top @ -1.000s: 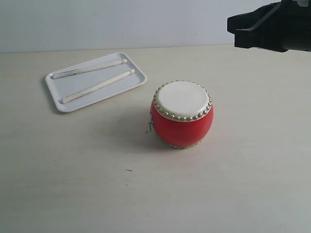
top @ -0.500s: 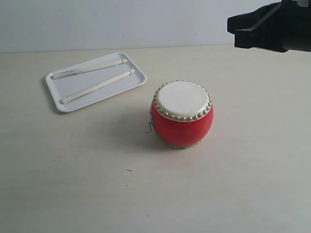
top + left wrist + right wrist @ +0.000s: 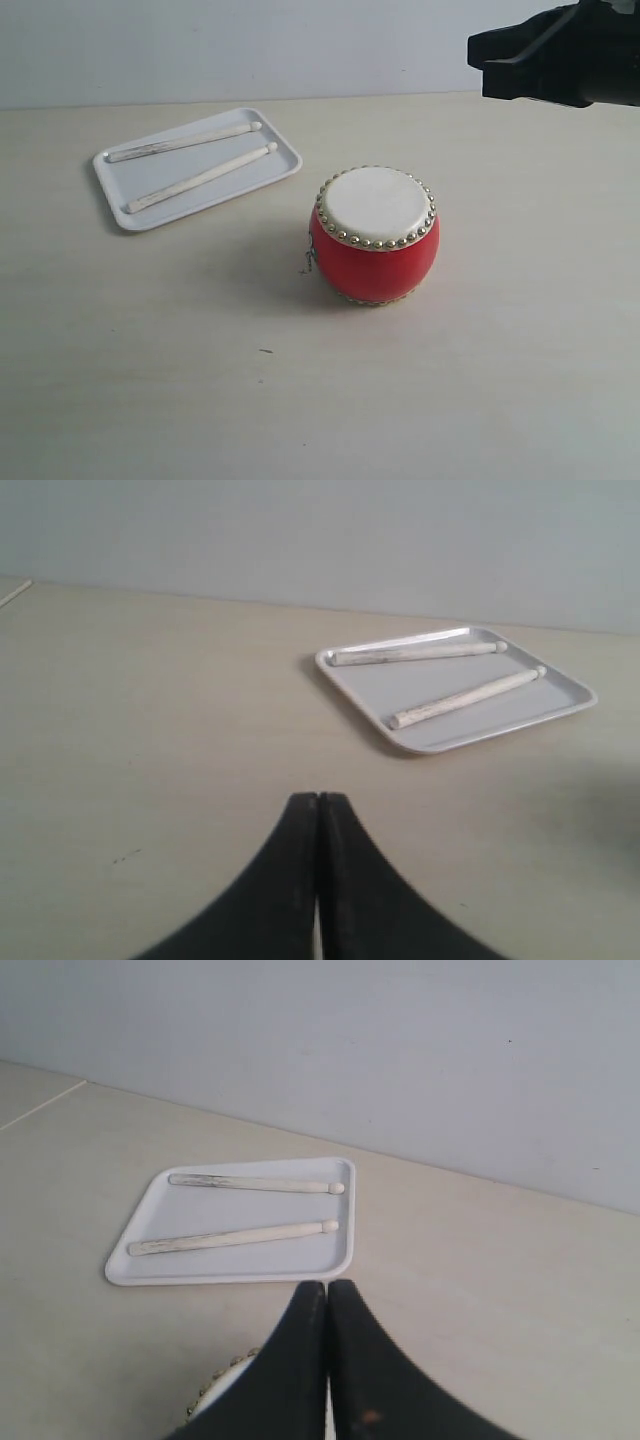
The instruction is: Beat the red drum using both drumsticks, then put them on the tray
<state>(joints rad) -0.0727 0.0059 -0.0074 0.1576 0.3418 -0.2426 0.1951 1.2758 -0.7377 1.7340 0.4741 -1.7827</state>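
Observation:
The red drum (image 3: 375,236) stands upright mid-table, its cream skin ringed by gold studs; only a sliver of its studded rim (image 3: 222,1375) shows in the right wrist view. Two off-white drumsticks (image 3: 184,141) (image 3: 200,178) lie side by side in the white tray (image 3: 259,182) at the back left, also seen as drumsticks (image 3: 417,653) (image 3: 467,696) on the tray (image 3: 450,737) and drumsticks (image 3: 256,1184) (image 3: 233,1237) on the tray (image 3: 339,1255). My right gripper (image 3: 483,67) hangs high at the upper right, shut and empty (image 3: 327,1286). My left gripper (image 3: 318,797) is shut on nothing and out of the exterior view.
The table (image 3: 150,350) is pale beige, bounded at the back by a light grey wall (image 3: 250,40). A tiny dark speck (image 3: 265,351) lies in front of the drum.

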